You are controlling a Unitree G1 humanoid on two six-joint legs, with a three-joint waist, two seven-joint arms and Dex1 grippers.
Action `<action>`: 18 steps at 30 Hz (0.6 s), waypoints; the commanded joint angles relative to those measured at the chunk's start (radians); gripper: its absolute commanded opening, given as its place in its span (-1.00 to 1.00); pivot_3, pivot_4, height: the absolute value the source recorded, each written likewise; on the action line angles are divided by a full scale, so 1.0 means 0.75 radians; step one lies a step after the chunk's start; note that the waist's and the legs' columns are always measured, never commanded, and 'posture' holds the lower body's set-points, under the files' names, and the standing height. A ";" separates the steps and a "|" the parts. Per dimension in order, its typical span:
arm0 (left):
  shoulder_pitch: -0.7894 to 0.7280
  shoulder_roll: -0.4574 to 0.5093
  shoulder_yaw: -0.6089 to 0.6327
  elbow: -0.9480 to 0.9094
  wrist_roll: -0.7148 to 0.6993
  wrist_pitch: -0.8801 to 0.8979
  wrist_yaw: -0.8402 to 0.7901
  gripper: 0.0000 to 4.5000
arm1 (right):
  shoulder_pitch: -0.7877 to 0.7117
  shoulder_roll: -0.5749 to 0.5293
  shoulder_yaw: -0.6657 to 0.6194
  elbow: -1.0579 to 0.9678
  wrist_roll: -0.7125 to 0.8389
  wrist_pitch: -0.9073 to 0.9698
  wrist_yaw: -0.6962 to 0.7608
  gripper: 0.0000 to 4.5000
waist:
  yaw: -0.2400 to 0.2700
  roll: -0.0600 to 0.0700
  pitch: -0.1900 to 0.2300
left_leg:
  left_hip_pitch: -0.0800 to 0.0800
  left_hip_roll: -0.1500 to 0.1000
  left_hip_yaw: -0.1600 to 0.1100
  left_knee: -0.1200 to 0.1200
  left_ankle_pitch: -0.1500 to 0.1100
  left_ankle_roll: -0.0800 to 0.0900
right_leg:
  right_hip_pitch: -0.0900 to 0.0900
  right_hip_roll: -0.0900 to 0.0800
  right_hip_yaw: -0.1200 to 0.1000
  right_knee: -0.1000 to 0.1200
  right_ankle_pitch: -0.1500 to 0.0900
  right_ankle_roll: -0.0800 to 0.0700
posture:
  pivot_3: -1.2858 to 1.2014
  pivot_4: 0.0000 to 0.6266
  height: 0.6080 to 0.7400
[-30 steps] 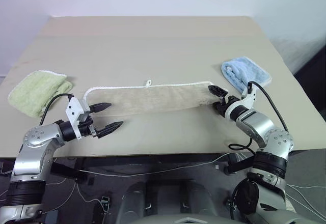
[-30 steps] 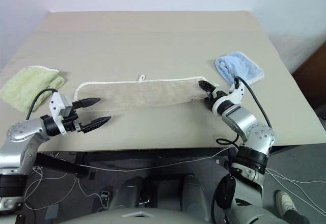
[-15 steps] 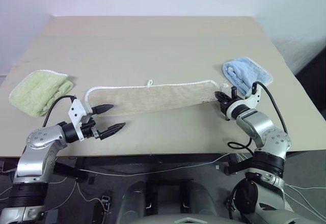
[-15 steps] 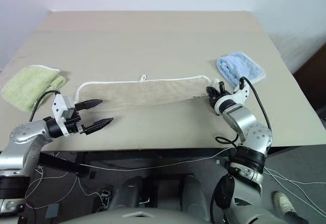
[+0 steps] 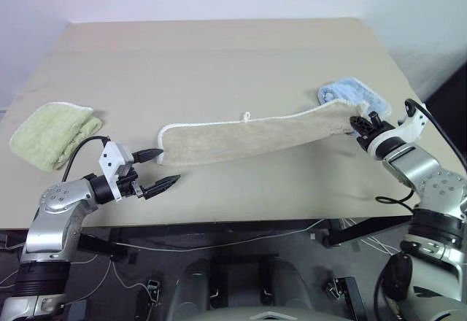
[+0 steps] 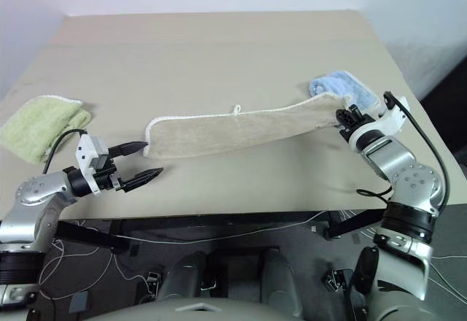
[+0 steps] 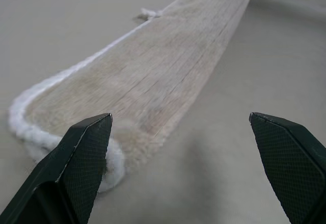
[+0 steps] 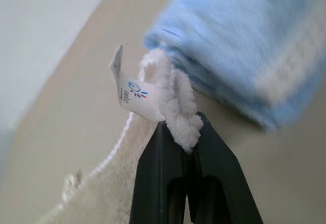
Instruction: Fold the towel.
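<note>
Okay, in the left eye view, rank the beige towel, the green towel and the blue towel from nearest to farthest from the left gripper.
From the left gripper, open near the table's front left:
1. Beige towel: its near end lies just past the fingertips, stretching right.
2. Green towel: folded, by the table's left edge.
3. Blue towel: far right, behind the right gripper.

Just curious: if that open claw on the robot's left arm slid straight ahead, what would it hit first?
Probably the near end of the beige towel, which lies just ahead of the left end effector; depth is hard to judge.
</note>
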 commanded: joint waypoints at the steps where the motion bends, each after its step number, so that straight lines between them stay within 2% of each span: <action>1: -0.013 -0.005 0.001 -0.008 0.006 -0.027 0.003 1.00 | -0.054 -0.091 0.229 -0.206 -0.187 -0.039 0.233 -0.98 | -0.003 0.001 0.000 | 0.000 0.000 0.001 0.000 0.000 0.000 | -0.001 0.000 0.001 0.000 0.000 0.000 | 0.03 -0.52 1.00; 5: -0.017 -0.020 -0.008 -0.008 0.014 -0.029 0.009 1.00 | -0.068 -0.165 0.556 -0.379 -0.450 -0.119 0.464 -0.98 | 0.003 0.001 0.000 | 0.000 0.000 0.001 -0.001 0.000 0.000 | -0.001 0.000 0.000 0.000 0.000 0.001 | 0.03 -0.52 1.00; 9: -0.016 -0.038 -0.010 -0.016 0.020 -0.028 0.018 1.00 | -0.088 -0.150 0.829 -0.430 -0.682 -0.202 0.616 -0.98 | 0.013 0.000 0.001 | -0.002 0.000 0.001 0.000 0.000 0.000 | -0.002 -0.001 0.000 0.000 0.000 0.000 | 0.03 -0.52 1.00; 13: 0.004 -0.053 -0.010 -0.036 0.018 -0.026 0.030 1.00 | -0.122 -0.053 0.952 -0.349 -0.833 -0.249 0.651 -0.98 | 0.010 -0.001 0.001 | -0.005 -0.001 0.000 0.001 0.000 0.000 | -0.004 -0.002 0.000 0.000 0.000 0.000 | 0.03 -0.52 1.00; 18: 0.029 -0.064 -0.006 -0.067 0.012 -0.020 0.052 1.00 | -0.116 0.020 0.990 -0.275 -0.965 -0.288 0.683 -0.98 | 0.011 -0.001 0.001 | -0.008 -0.001 0.000 0.002 0.004 -0.006 | -0.007 -0.001 -0.001 0.001 0.000 0.000 | 0.03 -0.52 1.00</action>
